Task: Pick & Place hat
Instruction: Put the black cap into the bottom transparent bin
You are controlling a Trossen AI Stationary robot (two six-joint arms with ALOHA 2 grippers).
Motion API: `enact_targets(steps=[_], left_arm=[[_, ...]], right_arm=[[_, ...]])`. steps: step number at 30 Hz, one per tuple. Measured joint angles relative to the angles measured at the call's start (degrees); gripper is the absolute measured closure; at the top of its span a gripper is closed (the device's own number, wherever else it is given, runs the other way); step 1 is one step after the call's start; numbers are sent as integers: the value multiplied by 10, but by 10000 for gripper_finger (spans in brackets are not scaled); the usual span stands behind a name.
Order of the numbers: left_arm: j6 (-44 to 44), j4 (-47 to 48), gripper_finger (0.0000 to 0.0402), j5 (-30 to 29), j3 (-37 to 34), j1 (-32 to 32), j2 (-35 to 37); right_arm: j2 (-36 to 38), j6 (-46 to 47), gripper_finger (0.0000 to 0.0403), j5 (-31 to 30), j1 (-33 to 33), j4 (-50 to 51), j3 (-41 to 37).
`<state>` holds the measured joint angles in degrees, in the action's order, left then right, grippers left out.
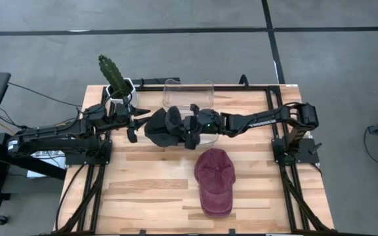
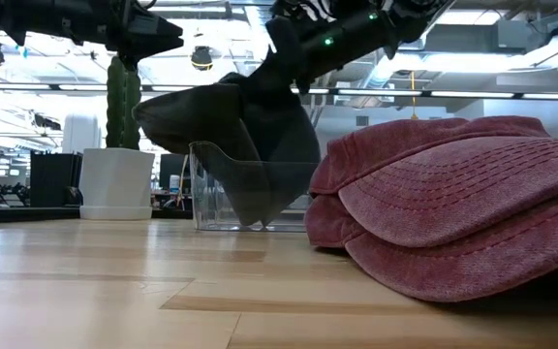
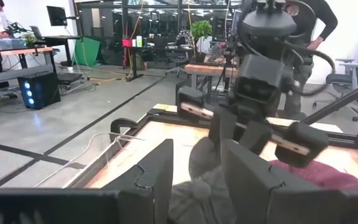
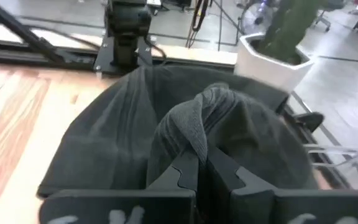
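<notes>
While the right gripper (image 1: pixel 188 126) pinches a fold of the dark grey hat (image 1: pixel 161 126) with its fingers (image 4: pixel 185 177) closed tight, the hat hangs lifted above the table (image 1: pixel 149 187), in front of the clear bin (image 1: pixel 189 92) at the far edge. Left gripper (image 1: pixel 134 123) sits just left of the hat, fingers (image 3: pixel 160 171) parted and holding nothing. Red cap (image 1: pixel 214 180) lies nearer, right of centre. Potted cactus (image 1: pixel 115 78) stands far left.
</notes>
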<state>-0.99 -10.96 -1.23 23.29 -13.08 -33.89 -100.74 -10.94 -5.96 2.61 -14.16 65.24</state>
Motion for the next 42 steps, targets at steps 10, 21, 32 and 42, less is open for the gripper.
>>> enact_targets(steps=[10,21,32,42], left_arm=[[0,-3,270,0,0,0,-12],[0,-39,270,0,0,0,-59],[-1,-58,270,0,0,0,-109],[-2,-65,270,0,0,0,-127]], right_arm=[[-18,-43,403,0,-47,5,13],[-18,-76,398,28,-56,20,13],[-16,-77,356,26,-55,13,13],[14,-90,313,-44,-64,71,13]])
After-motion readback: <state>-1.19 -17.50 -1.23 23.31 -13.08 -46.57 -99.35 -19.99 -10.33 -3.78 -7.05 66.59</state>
